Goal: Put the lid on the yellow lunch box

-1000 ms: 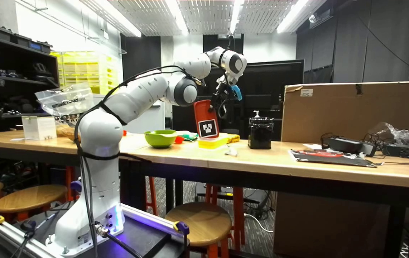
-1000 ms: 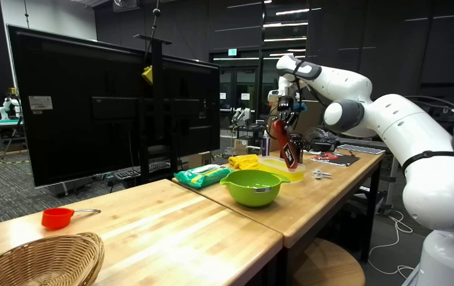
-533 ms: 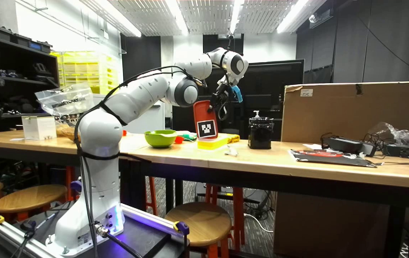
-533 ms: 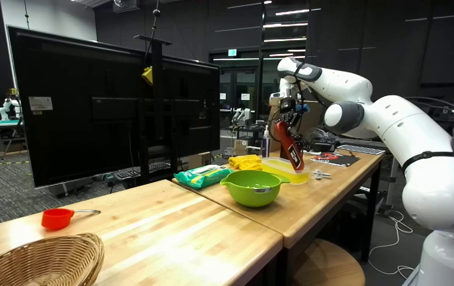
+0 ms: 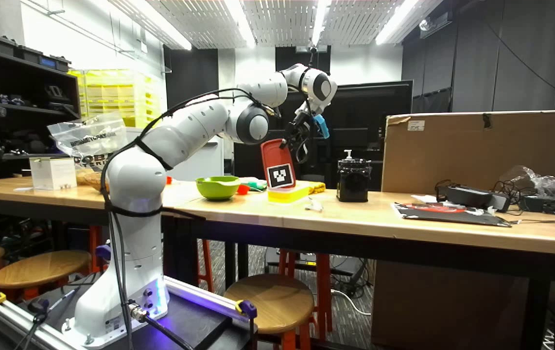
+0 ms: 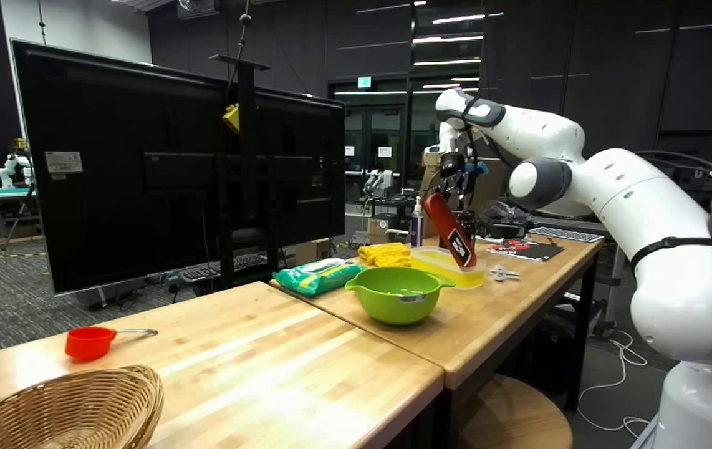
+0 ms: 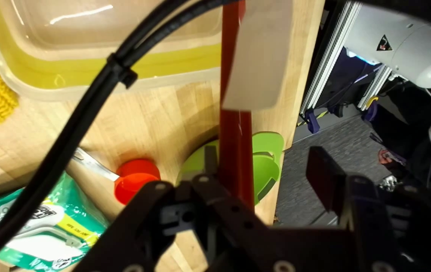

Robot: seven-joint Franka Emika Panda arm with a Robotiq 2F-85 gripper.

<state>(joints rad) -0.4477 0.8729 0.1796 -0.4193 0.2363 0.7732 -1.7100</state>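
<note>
Lid stands on end, tilted, not yet covering the lunch box; low end at robot-side rim, on or inside unclear. Hand spread wide, gripping nothing: lid against or just beside one finger, well apart from the other. My read: box bears the weight, finger props. Top leans toward the bowl, so letting it drop could land it skewed.

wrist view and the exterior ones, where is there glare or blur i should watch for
Wrist view: a white streak of glare inside the yellow lunch box, and the gripper's fingers dark and slightly soft-edged; in an exterior view, a blown-out patch on the tabletop; in an exterior view, the ceiling lights burn out to white and the yellow crates look overexposed.
</note>
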